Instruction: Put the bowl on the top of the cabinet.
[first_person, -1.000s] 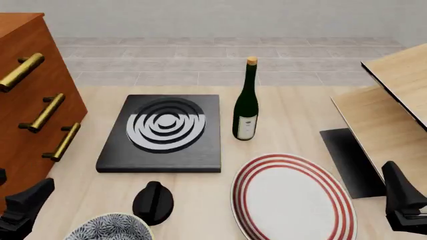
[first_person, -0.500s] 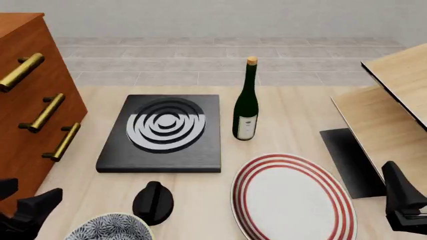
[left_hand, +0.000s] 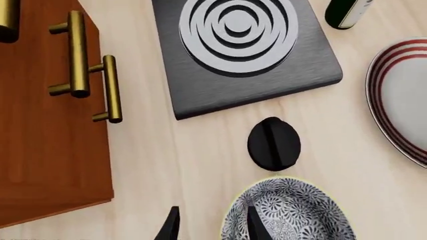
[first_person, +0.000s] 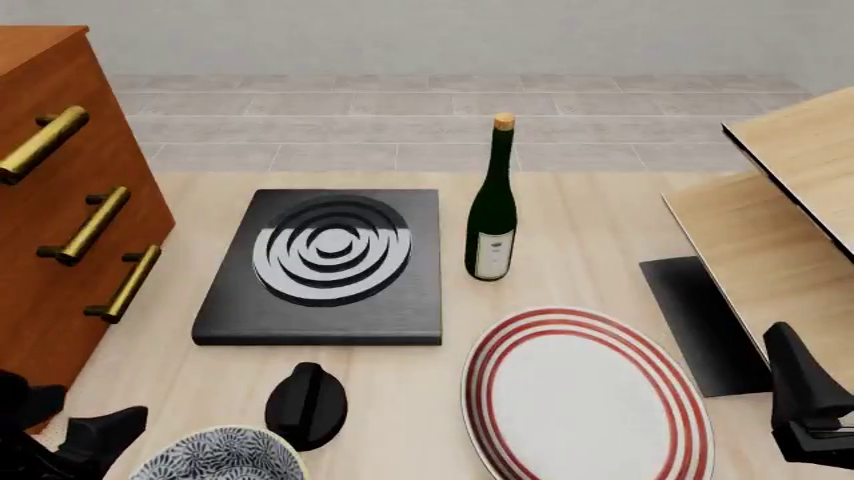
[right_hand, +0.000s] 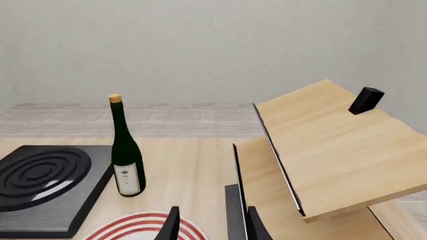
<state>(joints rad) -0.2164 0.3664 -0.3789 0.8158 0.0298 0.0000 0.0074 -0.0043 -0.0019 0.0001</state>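
The bowl (first_person: 220, 457), black-and-white patterned inside with a thin yellow rim, sits at the table's near edge, left of centre, partly cut off. It also shows in the left wrist view (left_hand: 297, 212). The reddish-brown cabinet (first_person: 54, 210) with brass bar handles stands at the left and also shows in the left wrist view (left_hand: 47, 130). My left gripper (first_person: 100, 435) is low, just left of the bowl, and open. In the left wrist view, the left gripper (left_hand: 210, 230) has one finger over the bowl's near rim and one outside it. My right gripper (first_person: 807, 410) is open and empty at the lower right, and shows open in its wrist view (right_hand: 213, 227).
A black hob slab (first_person: 327, 260) with grey rings lies mid-table. A green wine bottle (first_person: 493, 205) stands to its right. A white plate with red rings (first_person: 587, 395) lies right of the bowl. A black knob (first_person: 307, 403) lies just beyond the bowl. Pale wood panels (first_person: 774, 220) stand at the right.
My left gripper has moved lower and to the right, closer to the bowl. The right arm and the objects have not moved.
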